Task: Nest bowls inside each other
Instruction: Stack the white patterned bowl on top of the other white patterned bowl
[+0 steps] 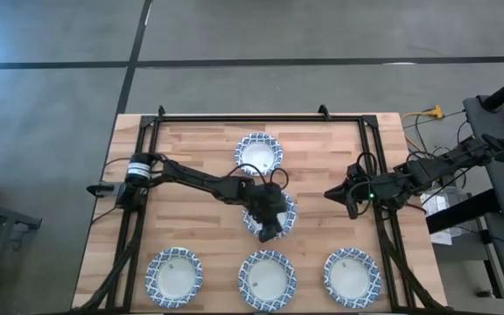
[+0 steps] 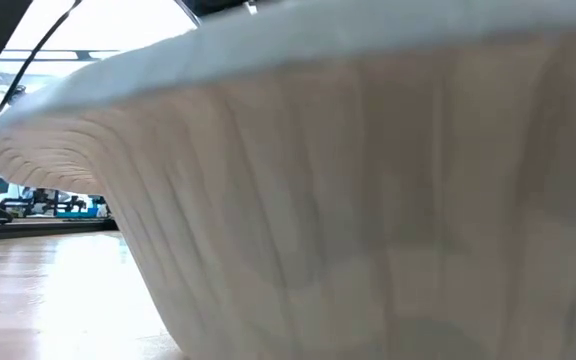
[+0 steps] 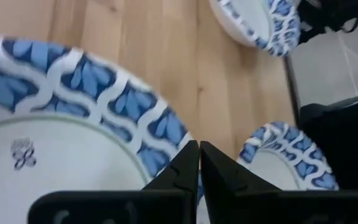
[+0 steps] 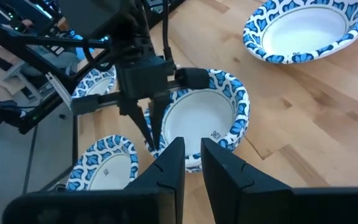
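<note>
Five blue-and-white patterned bowls show on the wooden table: one near the far edge (image 1: 258,153), one in the middle (image 1: 280,208) and three in a near row (image 1: 174,276), (image 1: 267,278), (image 1: 352,276). My left gripper (image 1: 269,231) stands over the middle bowl (image 4: 204,118), shut on its rim. My right gripper (image 1: 329,192) hovers to the right of that bowl, nearly shut. A bowl's white ribbed outer wall (image 2: 368,200) fills the low view. My left gripper (image 3: 199,163) pinches the middle bowl's patterned rim (image 3: 166,134) on the side toward the table's near edge. Its fingers (image 4: 151,127) come from above, pointing down. The bowl sits about level; whether its base is on the table I cannot tell.
Black frame rails (image 1: 147,131) run along the table's far, left and right sides. Bare wood lies between the far bowl and the right rail (image 1: 322,157). Cables and equipment (image 1: 462,184) stand beyond the right edge.
</note>
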Action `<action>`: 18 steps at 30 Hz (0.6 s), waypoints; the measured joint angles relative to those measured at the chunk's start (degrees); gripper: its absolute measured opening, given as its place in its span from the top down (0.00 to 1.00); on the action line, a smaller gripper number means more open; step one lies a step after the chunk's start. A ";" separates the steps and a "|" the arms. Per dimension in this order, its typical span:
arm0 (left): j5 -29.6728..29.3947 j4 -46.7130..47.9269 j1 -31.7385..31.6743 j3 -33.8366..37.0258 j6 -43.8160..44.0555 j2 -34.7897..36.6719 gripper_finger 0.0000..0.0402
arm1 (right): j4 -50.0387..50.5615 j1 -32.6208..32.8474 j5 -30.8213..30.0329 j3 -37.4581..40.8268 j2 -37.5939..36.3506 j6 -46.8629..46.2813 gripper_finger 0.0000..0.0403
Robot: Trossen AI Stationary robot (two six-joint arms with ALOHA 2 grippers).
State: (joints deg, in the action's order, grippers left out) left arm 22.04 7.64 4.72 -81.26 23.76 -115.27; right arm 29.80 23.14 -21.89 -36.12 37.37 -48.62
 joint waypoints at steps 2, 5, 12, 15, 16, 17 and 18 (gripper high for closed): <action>0.00 1.44 -0.01 -0.01 -0.06 -0.01 1.00 | 0.00 0.00 0.00 0.00 0.13 0.00 0.88; 0.05 1.72 -0.03 0.20 -0.04 -0.01 1.00 | 0.00 0.00 -0.02 0.00 0.23 0.04 0.88; 0.50 1.91 -0.03 0.80 -0.01 -0.01 1.00 | 0.00 0.00 -0.15 0.00 0.23 0.48 0.88; 2.49 1.14 -0.05 0.84 1.07 -0.01 1.00 | 0.02 0.00 -0.16 0.00 0.23 0.61 0.88; 3.73 0.00 -0.24 0.86 1.37 -0.01 1.00 | 0.02 0.00 -0.17 0.00 0.23 0.61 0.88; 4.78 -1.57 -0.33 0.88 1.45 -0.01 1.00 | 0.02 0.00 -0.17 0.00 0.23 0.61 0.88; 5.30 -2.60 -0.38 0.79 1.57 -0.01 1.00 | 0.01 0.00 -0.17 0.00 0.23 0.61 0.88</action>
State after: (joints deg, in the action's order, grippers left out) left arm 27.34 5.04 4.34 -80.47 25.33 -115.28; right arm 29.81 23.14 -22.06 -36.12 37.60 -48.01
